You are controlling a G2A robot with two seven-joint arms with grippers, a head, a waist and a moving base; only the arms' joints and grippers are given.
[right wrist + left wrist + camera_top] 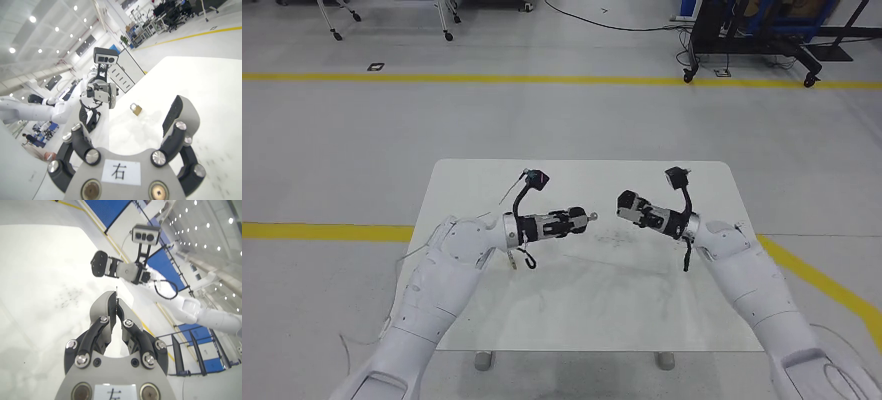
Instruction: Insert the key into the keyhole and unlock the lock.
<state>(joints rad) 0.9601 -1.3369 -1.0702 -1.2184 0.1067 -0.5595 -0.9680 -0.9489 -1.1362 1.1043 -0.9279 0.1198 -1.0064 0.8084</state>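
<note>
A small brass padlock (pixel 136 109) with a silver shackle lies on the white table (pixel 582 300). My left gripper (pixel 115 300) is shut on the key (pixel 116 292), whose round head sticks out past the fingertips. In the top view this left gripper (pixel 585 216) hovers over the table's middle, pointing at my right gripper (pixel 627 206) a short gap away. My right gripper (pixel 130 121) is open and holds nothing. Both ribbed fingers (pixel 175 111) of the right gripper show, with the padlock on the table beyond them. The left gripper (pixel 111 98) hangs above and beside the padlock.
Faint dark scuff marks (pixel 69 296) dot the tabletop. Yellow floor lines (pixel 542 78) run behind the table and on both sides of it. Carts and equipment (pixel 752 40) stand far back.
</note>
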